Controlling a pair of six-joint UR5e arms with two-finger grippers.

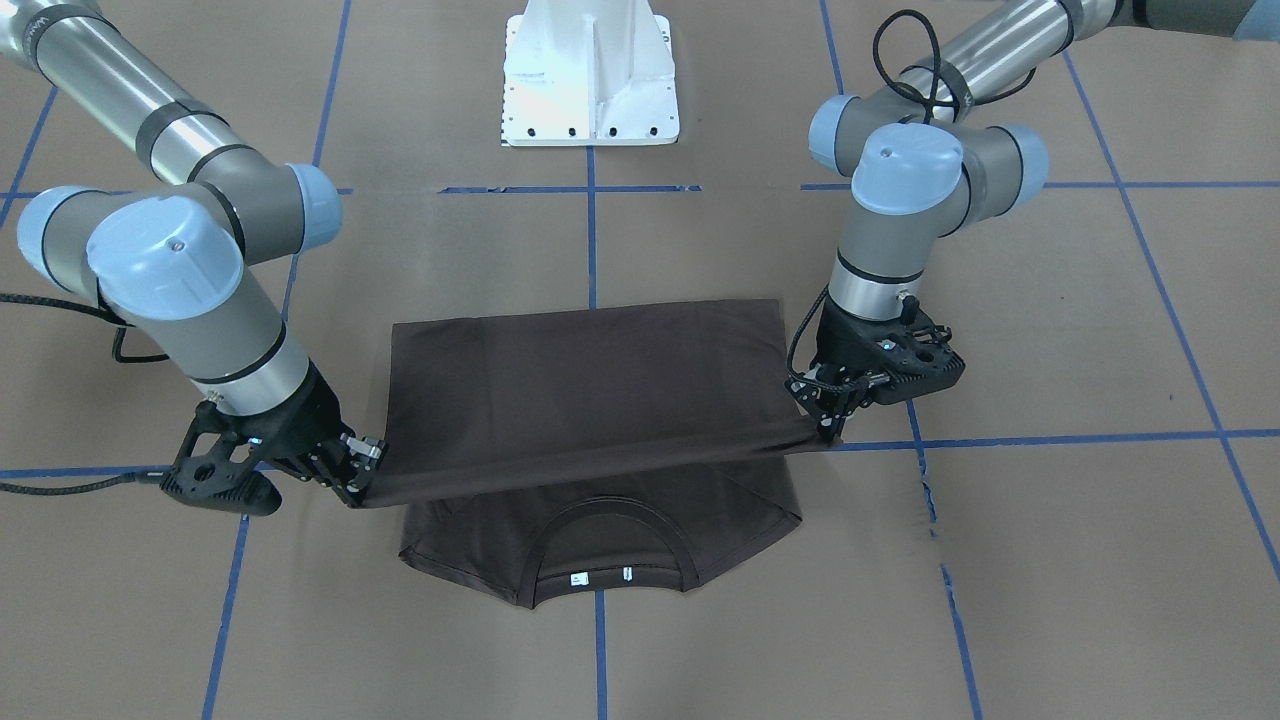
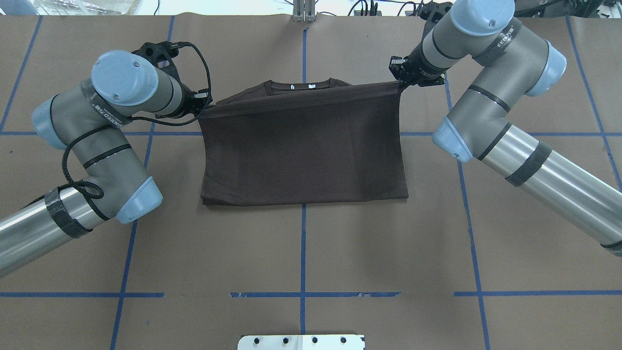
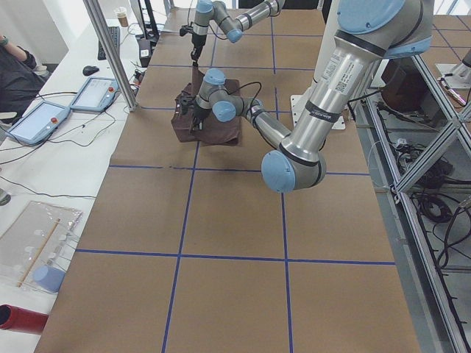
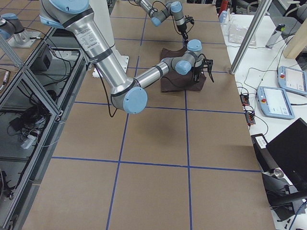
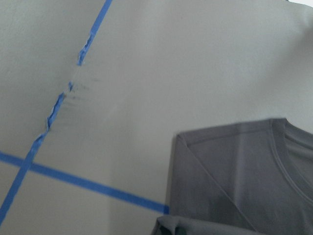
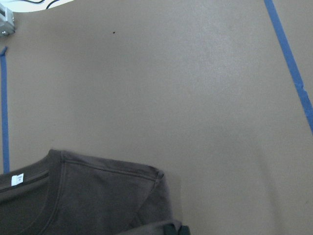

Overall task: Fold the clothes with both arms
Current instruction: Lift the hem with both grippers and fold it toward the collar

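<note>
The dark brown T-shirt (image 1: 590, 380) lies on the brown table, its ribbed collar (image 1: 605, 540) and white neck tags on the side far from the robot's base. Its hem edge is lifted and stretched taut between both grippers, above the chest and just short of the collar. My left gripper (image 1: 828, 432) is shut on one end of that edge, my right gripper (image 1: 362, 492) on the other. In the overhead view the left gripper (image 2: 203, 111) and right gripper (image 2: 401, 83) flank the shirt (image 2: 303, 150). Both wrist views look down on a shoulder (image 5: 234, 171) (image 6: 98, 196).
The white pedestal base (image 1: 590, 75) stands at the robot's side of the table. Blue tape lines (image 2: 303, 243) grid the brown surface. Beyond the table's far edge are touch panels (image 3: 37, 121) and a person's arm (image 3: 15, 66).
</note>
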